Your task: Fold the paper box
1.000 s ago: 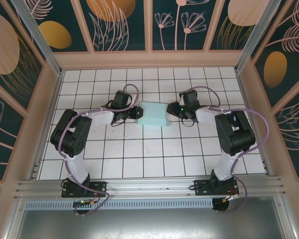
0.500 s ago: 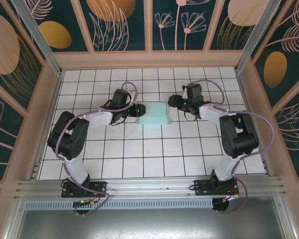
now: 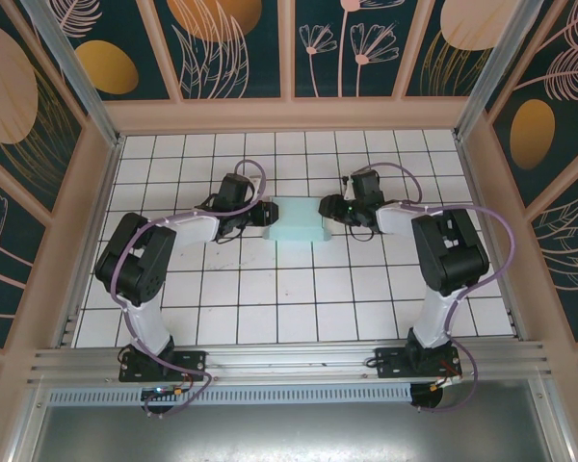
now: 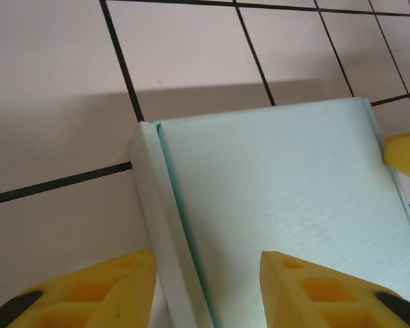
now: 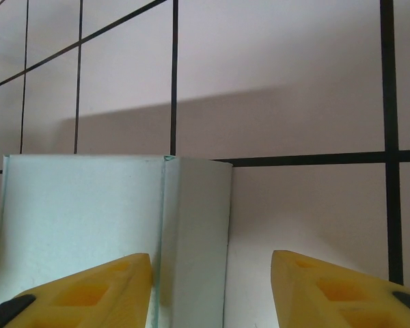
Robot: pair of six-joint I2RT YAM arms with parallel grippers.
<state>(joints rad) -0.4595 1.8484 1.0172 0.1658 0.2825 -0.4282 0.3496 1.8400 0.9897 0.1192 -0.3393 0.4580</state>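
The paper box (image 3: 299, 219) is a small, shallow mint-blue box lying closed on the white tiled table. My left gripper (image 3: 263, 214) sits at its left end, open. In the left wrist view the box (image 4: 280, 198) has its side wall between my yellow fingers (image 4: 82, 290), which do not pinch it. My right gripper (image 3: 326, 208) is at the box's right end, also open. In the right wrist view the box (image 5: 89, 219) has its side wall inside the wide gap of the right gripper (image 5: 212, 256). One finger (image 5: 89, 290) lies over the lid, the other over bare tile.
The white tiled table (image 3: 289, 308) has black grid lines and is enclosed by a raised wooden frame (image 3: 289, 115). Both arms reach inward from their bases at the near edge. The right gripper's fingertip (image 4: 406, 154) shows past the far end of the box in the left wrist view.
My right gripper pulled back and to the right half a second ago, and has now come in again to the box's right end. The box and my left gripper barely moved.
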